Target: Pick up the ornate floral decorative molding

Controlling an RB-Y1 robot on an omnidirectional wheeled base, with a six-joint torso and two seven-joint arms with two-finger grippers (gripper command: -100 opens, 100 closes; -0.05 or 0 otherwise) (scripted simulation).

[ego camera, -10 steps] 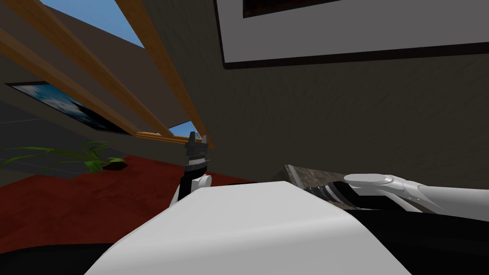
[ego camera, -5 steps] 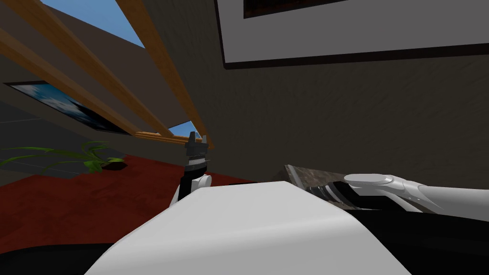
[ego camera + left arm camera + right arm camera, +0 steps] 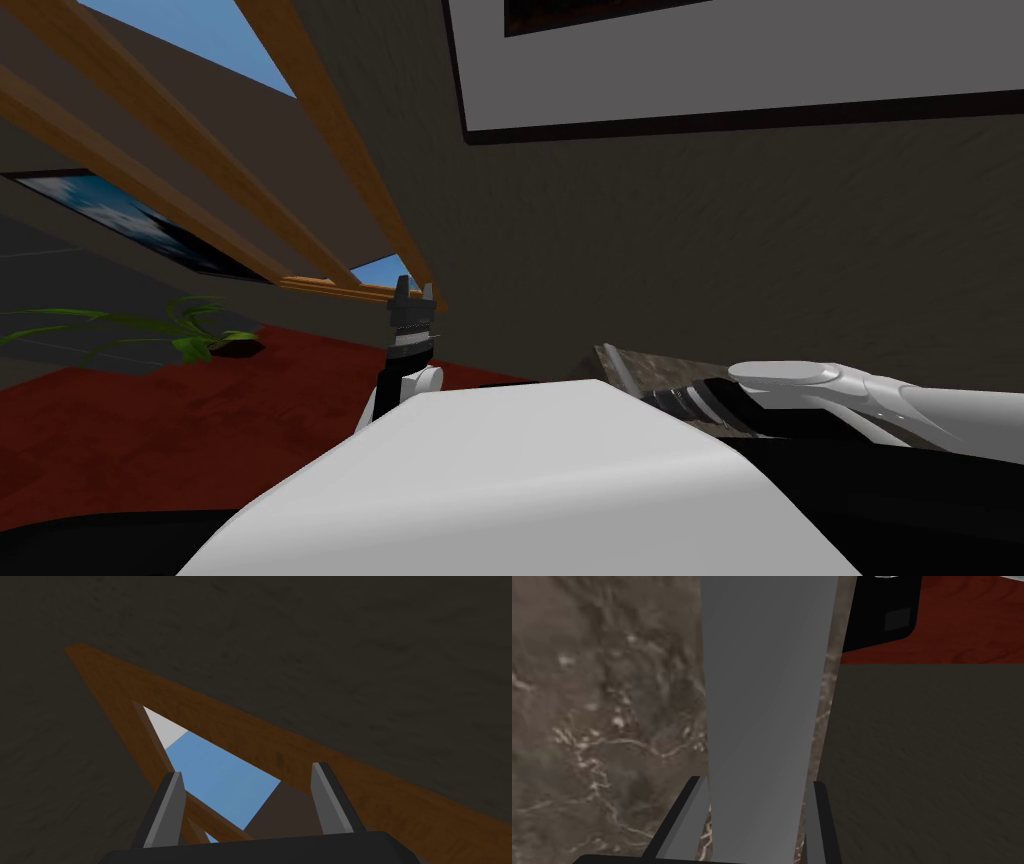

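**Right fingers closed on the grey molding over the marbled tabletop**

The two fingers [image 3: 684, 816] of my right gripper [image 3: 756, 782] press the opposite long sides of the molding [image 3: 767, 676]. It is drawn as a plain, smooth grey strip that runs straight away from the gripper body and widens slightly toward its far end. Behind the strip lies the tabletop [image 3: 602, 701], brown with pale marbled veins. I cannot tell whether the strip rests on it or hangs clear. A dark wall [image 3: 927, 751] stands just beside the tabletop's edge, with red-brown floor [image 3: 962, 621] beyond.

In the head view, my right forearm [image 3: 830, 385] reaches in low over a corner of the same tabletop [image 3: 650, 362], close under the dark wall. My left gripper [image 3: 413, 292] stands upright, well apart from the tabletop, with its fingers [image 3: 167, 811] spread wide. Farther off on that side, a green plant [image 3: 200, 335] sits on the red-brown floor.
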